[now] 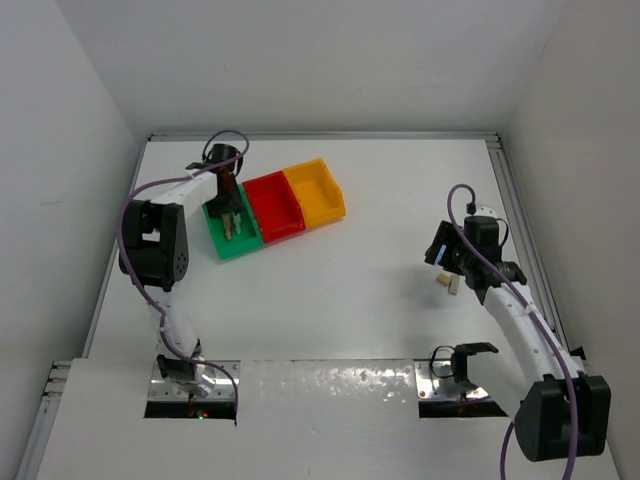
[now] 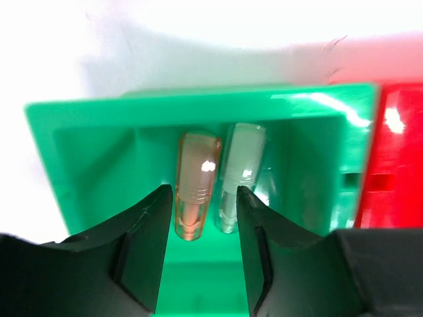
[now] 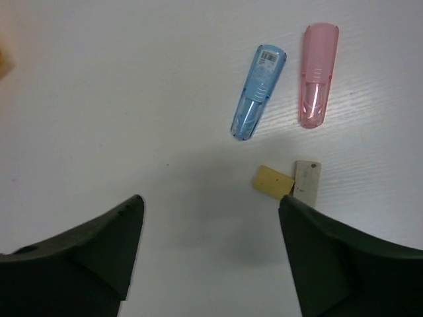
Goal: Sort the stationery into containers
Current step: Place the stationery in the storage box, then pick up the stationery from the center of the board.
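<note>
Bench (image 1: 350, 300): green bin (image 2: 86, 145), red bin (image 1: 272, 207), yellow bin (image 1: 318, 193) joined in row.

Left claw (image 2: 203, 193) over green bin, partly open, empty. Below it orange stick (image 2: 197, 181) and clear stick (image 2: 239, 172) lie parallel along bin floor.

Right claw (image 3: 210, 199) wide open, empty, above unsorted pieces.

Likely step: picking next piece. Blue stick (image 3: 258, 92) long axis slanted. Pink stick (image 3: 318, 74) points straight away from claw, so jaws would close across its width.

Yellow block (image 3: 273, 181) and beige block (image 3: 307, 181) touching.

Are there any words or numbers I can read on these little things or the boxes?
White label on the blue stick: tiny print, too small to read.
Pink stick, orange stick, clear stick, yellow block, beige block, green bin, red bin: no writing shows.
</note>
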You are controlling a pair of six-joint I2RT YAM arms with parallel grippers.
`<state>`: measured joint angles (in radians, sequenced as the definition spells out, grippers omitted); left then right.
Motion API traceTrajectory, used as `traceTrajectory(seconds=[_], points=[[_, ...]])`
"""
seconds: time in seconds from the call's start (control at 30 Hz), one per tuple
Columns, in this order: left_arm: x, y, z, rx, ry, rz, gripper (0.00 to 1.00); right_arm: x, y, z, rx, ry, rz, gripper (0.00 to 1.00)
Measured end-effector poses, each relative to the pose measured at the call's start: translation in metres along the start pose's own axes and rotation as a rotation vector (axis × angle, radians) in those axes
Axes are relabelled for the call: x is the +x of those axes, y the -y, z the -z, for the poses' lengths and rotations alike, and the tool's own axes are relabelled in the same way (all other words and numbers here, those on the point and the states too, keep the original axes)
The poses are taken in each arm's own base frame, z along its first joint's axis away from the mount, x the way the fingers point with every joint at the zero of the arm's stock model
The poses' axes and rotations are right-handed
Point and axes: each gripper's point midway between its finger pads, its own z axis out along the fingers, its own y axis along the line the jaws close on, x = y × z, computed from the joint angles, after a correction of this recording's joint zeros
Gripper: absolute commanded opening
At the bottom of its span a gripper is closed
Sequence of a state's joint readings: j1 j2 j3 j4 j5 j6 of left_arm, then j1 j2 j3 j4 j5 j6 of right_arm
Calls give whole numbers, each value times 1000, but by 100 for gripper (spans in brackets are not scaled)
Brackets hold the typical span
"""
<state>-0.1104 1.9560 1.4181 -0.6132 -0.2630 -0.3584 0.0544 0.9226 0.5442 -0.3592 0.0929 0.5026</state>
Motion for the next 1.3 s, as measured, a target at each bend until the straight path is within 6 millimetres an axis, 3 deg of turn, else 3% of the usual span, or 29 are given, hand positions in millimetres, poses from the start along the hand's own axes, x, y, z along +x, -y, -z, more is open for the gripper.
traceTrajectory(seconds=[0.07, 0.13, 0.2, 0.27, 0.33, 0.4, 0.43, 0.6, 0.77, 0.87, 1.07, 1.17, 1.23, 1.3], points=[[-7, 1, 4, 1, 12, -5, 42, -1, -1, -3, 1, -23, 2, 55], [-22, 4, 12, 8, 40, -4, 42, -7, -2, -8, 12, -48, -11, 55], [-44, 9, 25, 25, 89, 4, 44, -19, -1, -16, 35, -68, -25, 46], [-65, 14, 39, 46, 143, 6, 46, -32, 2, -26, 59, -80, -49, 44], [-85, 16, 61, 71, 204, 11, 47, -42, 9, -40, 92, -93, -75, 51], [-102, 16, 84, 94, 263, 12, 48, -44, 18, -52, 131, -129, -98, 73], [-108, 15, 93, 103, 286, 13, 48, -41, 22, -60, 150, -155, -108, 76], [-131, -8, 144, 127, 398, 29, 48, -17, 34, -88, 226, -287, -120, 71], [-135, -44, 168, 96, 454, 58, 48, 6, 39, -98, 276, -362, -97, 61], [-134, -55, 171, 80, 460, 61, 48, 14, 39, -104, 286, -391, -81, 50], [-121, -54, 162, 84, 418, 34, 48, 19, 38, -116, 305, -415, -76, 32], [-118, -53, 162, 94, 408, 29, 47, 19, 38, -117, 304, -414, -75, 27], [-118, -50, 162, 109, 403, 25, 47, 19, 38, -117, 304, -414, -69, 0], [-116, -46, 162, 133, 397, 20, 45, 18, 39, -117, 301, -411, -58, 0]])
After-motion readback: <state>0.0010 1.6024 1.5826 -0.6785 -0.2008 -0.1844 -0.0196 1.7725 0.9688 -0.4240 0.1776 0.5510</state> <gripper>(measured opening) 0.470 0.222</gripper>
